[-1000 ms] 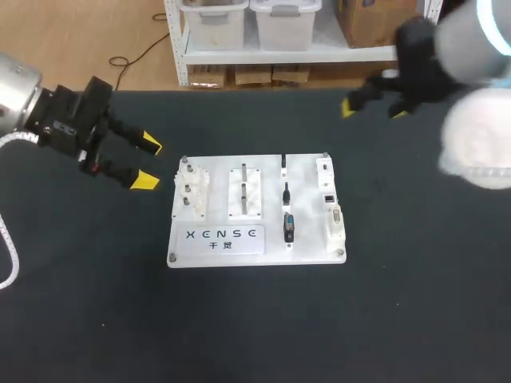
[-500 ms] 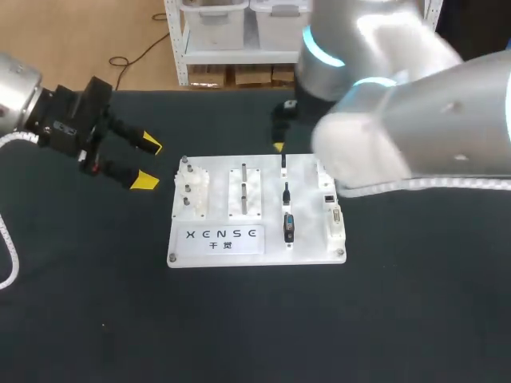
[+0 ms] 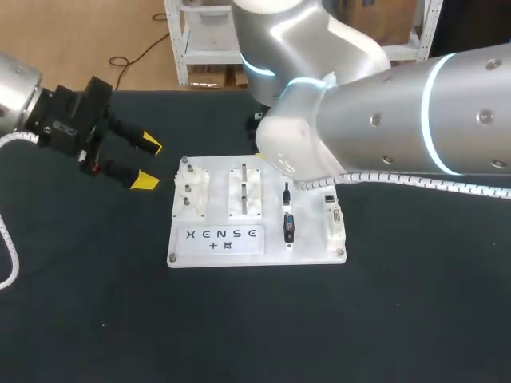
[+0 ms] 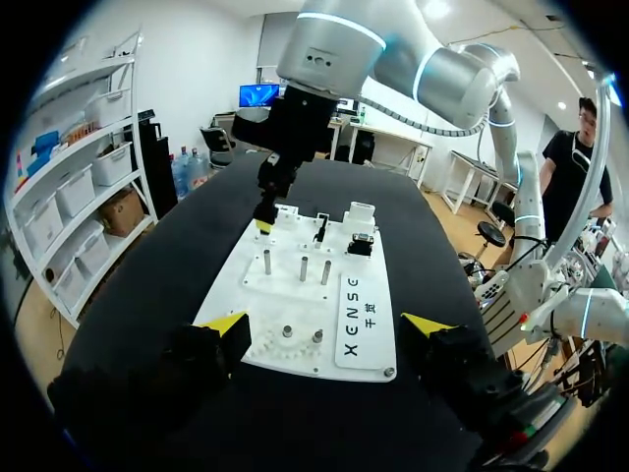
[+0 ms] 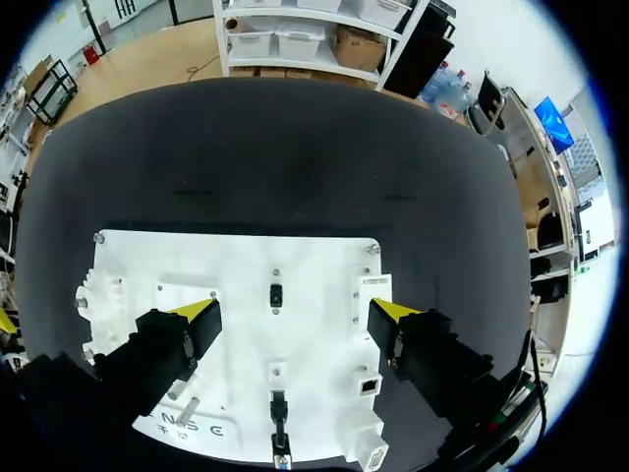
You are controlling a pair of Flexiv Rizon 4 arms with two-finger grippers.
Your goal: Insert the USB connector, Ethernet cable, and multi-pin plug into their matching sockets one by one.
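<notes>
Two grippers, both empty. Your left gripper (image 3: 147, 162) has its fingers spread wide with nothing in them, and it hovers left of the white board (image 3: 307, 239), apart from it. Your right gripper (image 5: 295, 310) also has its fingers wide apart with nothing gripped. It hangs over the board's far half, and you see a small black plug (image 5: 275, 293) below the gap. In the same column, nearer, sit a slim black plug (image 3: 286, 191) and the multi-pin plug (image 3: 288, 228). Sockets (image 3: 335, 219) line the board's right edge. The right arm (image 3: 383, 112) hides the far-right corner.
</notes>
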